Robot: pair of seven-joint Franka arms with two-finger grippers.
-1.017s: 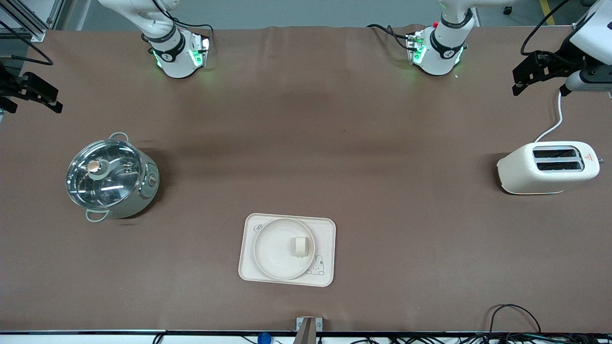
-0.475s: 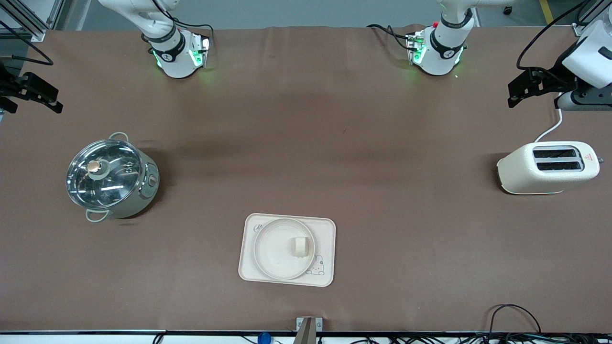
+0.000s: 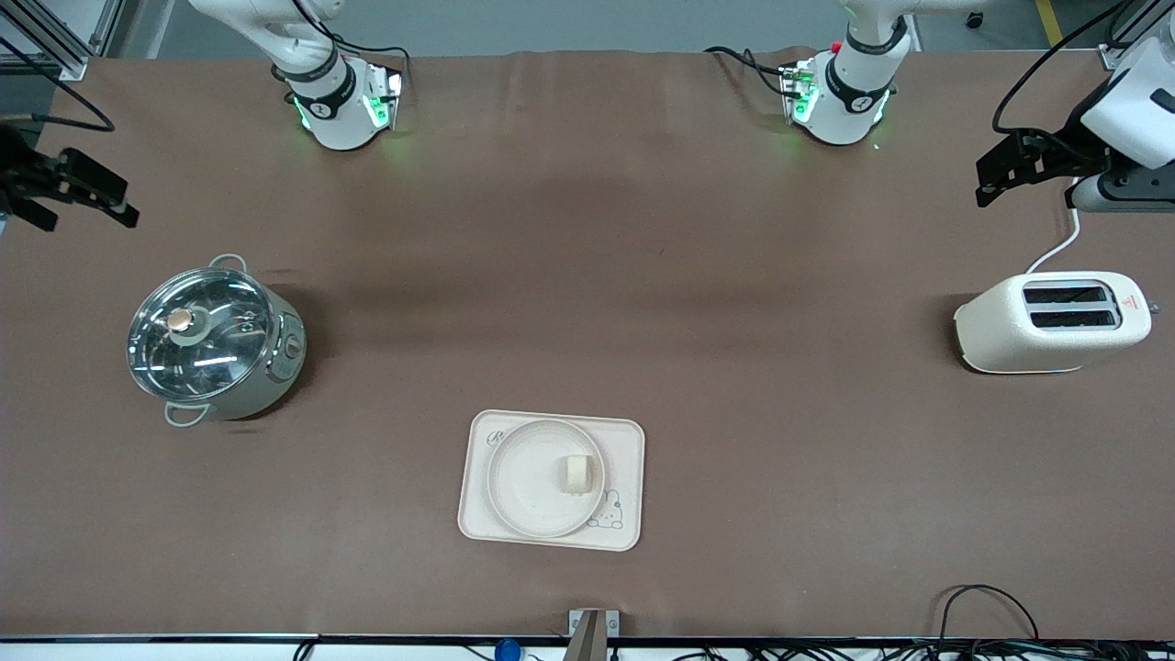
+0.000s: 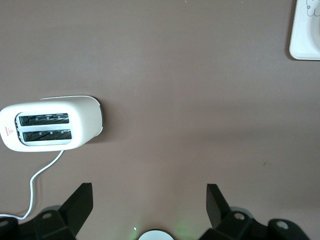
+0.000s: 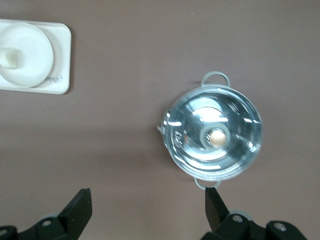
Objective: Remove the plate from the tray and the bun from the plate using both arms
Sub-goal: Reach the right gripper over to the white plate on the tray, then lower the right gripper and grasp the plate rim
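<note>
The brown table (image 3: 587, 275) carries everything, and both arms are drawn back to its two ends, high in the air.

The left arm reaches out from its green-lit base over the left arm's end of the table, the left gripper (image 3: 996, 179) pointing almost straight down. It hangs over bare tabletop. Its wrist view shows the two black fingers (image 4: 80, 202) spread wide apart with nothing between them. The white two-slot toaster (image 3: 1051, 321) sits on the table nearer to the front camera than this gripper, its white cord running up toward the arm.

The right arm is folded out over the right arm's end, mostly out of view, with the right gripper (image 3: 87, 188) over the table edge there. Its fingers (image 5: 80, 207) also stand wide apart and hold nothing. The lidded steel pot (image 3: 211, 340) with a glass lid stands nearer to the front camera than this gripper.

Well apart from both grippers, between them and close to the front camera's edge, lies the rectangular cream tray (image 3: 633, 441) with a rabbit drawing. The round plate (image 3: 523, 477) rests on the tray. The bun (image 3: 576, 473) sits on the plate, toward the side nearer the left gripper.
</note>
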